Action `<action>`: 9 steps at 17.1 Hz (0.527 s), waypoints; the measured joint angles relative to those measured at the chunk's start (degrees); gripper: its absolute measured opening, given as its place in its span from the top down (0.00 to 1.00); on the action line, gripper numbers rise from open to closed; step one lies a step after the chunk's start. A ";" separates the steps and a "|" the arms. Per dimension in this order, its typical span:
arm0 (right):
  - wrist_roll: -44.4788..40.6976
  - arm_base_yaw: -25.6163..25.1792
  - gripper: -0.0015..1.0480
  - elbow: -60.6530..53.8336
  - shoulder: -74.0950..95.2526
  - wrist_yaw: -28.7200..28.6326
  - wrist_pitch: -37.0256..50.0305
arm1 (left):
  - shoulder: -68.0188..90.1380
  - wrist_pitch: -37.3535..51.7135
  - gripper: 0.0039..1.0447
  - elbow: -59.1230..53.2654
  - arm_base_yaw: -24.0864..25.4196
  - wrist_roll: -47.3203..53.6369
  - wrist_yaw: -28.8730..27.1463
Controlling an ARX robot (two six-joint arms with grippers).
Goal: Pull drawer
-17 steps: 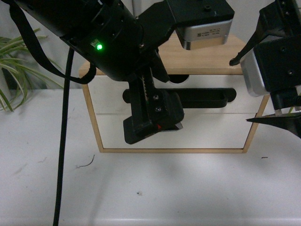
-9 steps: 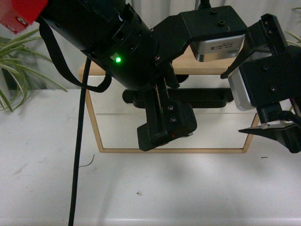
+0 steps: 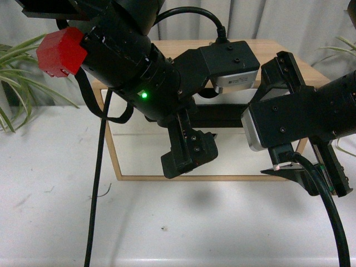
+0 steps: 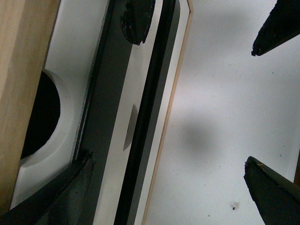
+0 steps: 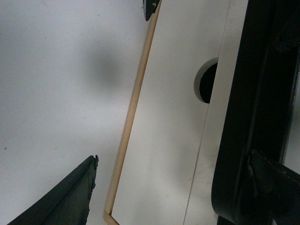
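Note:
The drawer (image 3: 233, 99) is the upper one in a light wood cabinet, white-fronted, with a wide black bar handle (image 3: 222, 115) and a half-round notch (image 4: 40, 117) in its top edge. It looks shut. My left gripper (image 3: 189, 147) hangs open in front of the cabinet. In the left wrist view one finger (image 4: 61, 192) lies by the handle (image 4: 105, 103) and the other (image 4: 274, 194) is out over the table. My right gripper (image 3: 261, 136) is open at the handle's right end, with one finger (image 5: 274, 187) against the handle (image 5: 243, 117) and the other (image 5: 61, 197) over the table.
Below is a plain white drawer (image 3: 139, 156) without a handle, in the same wood frame (image 3: 114, 150). The cabinet stands on a white table (image 3: 167, 222). A plant (image 3: 16, 83) is at the far left. My left arm's black cable (image 3: 94, 194) hangs in front.
My right gripper has moved left and lower, closer to the handle's right end. My left arm has moved lower and shifted right. The drawer front has not moved.

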 joint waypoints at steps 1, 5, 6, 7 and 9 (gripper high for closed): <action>0.00 0.00 0.06 -0.33 0.37 0.39 0.72 | 0.31 0.66 0.06 -0.17 0.00 0.00 -0.11; 0.17 0.09 0.06 -1.53 2.19 0.92 3.52 | 1.77 2.27 0.06 -1.25 0.00 -0.22 -0.09; 0.55 0.33 0.06 -1.90 2.19 1.14 4.02 | 1.99 2.47 0.06 -1.62 0.00 -0.24 -0.09; 1.18 0.42 0.06 -2.40 2.23 1.18 4.59 | 2.27 2.71 0.06 -1.97 -0.13 -0.31 0.17; 1.62 0.70 0.06 -3.26 2.36 1.27 5.86 | 2.38 3.21 0.06 -2.84 -0.39 -0.44 0.59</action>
